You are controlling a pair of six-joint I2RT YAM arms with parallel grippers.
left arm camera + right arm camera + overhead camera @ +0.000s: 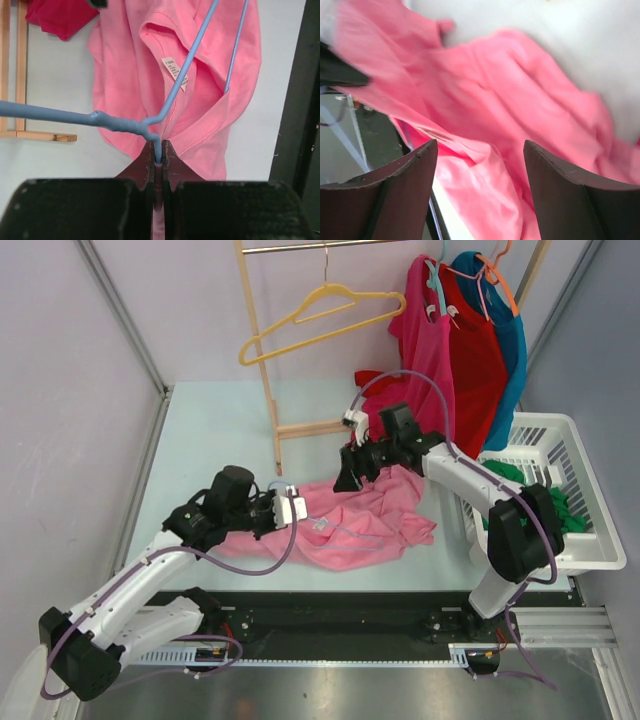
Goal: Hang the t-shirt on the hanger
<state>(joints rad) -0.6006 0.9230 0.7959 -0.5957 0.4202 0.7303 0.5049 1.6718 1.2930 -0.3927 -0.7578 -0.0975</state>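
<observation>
The pink t-shirt [365, 525] lies crumpled on the table between both arms. In the left wrist view its neck opening and white tag [175, 72] face up. The thin pale blue hanger [186, 67] runs into the t-shirt [125, 75] through the neck. My left gripper [290, 508] is shut on the hanger's neck just below the hook; the fingertips [158, 145] pinch the blue wire. My right gripper [350, 475] hovers over the shirt's far edge. Its jaws [480, 145] stand wide open above the pink cloth [520, 100], holding nothing.
A wooden rack [265, 390] stands behind, with a yellow hanger [320, 320] on its rail. Magenta [425, 350], red [475, 360] and blue shirts hang at the back right. A white basket [590, 500] with green cloth sits at the right. A red garment [60, 17] lies near the rack.
</observation>
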